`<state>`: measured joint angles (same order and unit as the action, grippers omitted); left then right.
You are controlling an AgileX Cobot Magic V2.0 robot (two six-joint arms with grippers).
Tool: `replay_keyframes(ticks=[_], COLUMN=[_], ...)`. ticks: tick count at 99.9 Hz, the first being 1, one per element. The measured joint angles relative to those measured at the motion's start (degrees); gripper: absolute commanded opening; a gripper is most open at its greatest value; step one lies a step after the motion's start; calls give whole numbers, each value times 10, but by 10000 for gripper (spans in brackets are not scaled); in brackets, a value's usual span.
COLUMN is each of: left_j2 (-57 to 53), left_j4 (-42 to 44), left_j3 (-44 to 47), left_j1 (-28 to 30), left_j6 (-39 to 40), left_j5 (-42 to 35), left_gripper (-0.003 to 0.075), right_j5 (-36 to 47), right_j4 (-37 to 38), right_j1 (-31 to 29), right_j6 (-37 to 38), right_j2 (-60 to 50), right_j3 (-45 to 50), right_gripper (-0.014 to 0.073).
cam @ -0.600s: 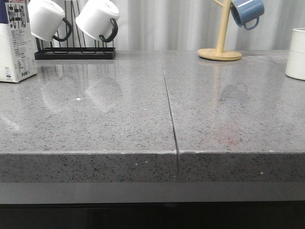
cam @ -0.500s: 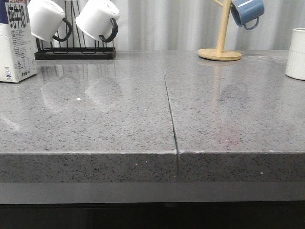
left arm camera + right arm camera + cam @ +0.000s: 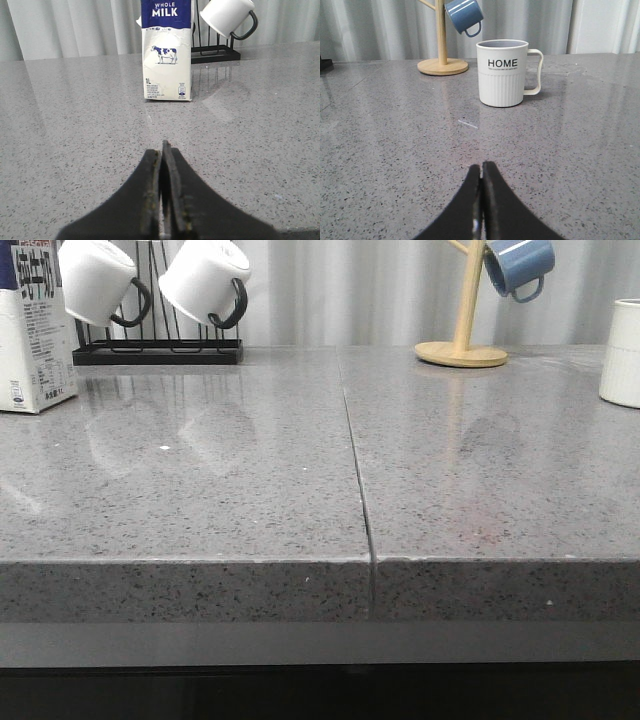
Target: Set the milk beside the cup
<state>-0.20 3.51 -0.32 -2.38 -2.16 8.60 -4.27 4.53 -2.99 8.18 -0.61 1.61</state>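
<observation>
The grey speckled desk runs the full width of the front view, its near edge a thick slab, with a thin seam crossing it from back to front near the middle. The wide stretch between the two ends lies bare of objects.

The milk stands upright at the far left, cut by the frame edge; the cup stands at the far right, also cut by the edge — the two are well apart. In the left wrist view the milk shows its blue top and cow picture, facing the left pincer, which is clenched, fingers pressed together, holding nothing, low over open desk. In the right wrist view the cup, printed "HOME", handle out to one side, stands apart from the right pincer, likewise clenched and without a load.

Along the back, just beside the milk, a black wire rack carries two white mugs with black handles. Toward the right a wooden mug tree holds a blue mug. Pale curtains hang behind.

Against the frames from a moment ago the front view is all but the same — cup, rack and mug tree sit as before, and the milk has barely shifted, if at all.
</observation>
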Motion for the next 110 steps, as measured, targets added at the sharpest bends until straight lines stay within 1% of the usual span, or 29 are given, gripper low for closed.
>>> replay_keyframes(ticks=[14,19,31,45,57,64,80,100,105,110], left_j2=[0,0,0,0,0,0,0,0,0,0], left_j4=[0,0,0,0,0,0,0,0,0,0], left_j3=[0,0,0,0,0,0,0,0,0,0], left_j1=[0,0,0,0,0,0,0,0,0,0], left_j6=[0,0,0,0,0,0,0,0,0,0], left_j5=[0,0,0,0,0,0,0,0,0,0], left_gripper=[-20,-20,-20,-20,-20,-20,-20,-20,-20,-20], right_j5=[-2,-15,-71,-160,-229,-248,-243,-192,-180,-167], right_j4=[0,0,0,0,0,0,-5,-10,-10,-5], right_j1=[0,0,0,0,0,0,0,0,0,0], right_j6=[0,0,0,0,0,0,0,0,0,0], right_j2=[0,0,0,0,27,48,79,125,143,164], right_j3=[0,-7,-55,-131,-186,-209,-223,-223,-223,-223], right_gripper=[-67,-67,-67,-67,-67,-67,-67,-65,-53,-3])
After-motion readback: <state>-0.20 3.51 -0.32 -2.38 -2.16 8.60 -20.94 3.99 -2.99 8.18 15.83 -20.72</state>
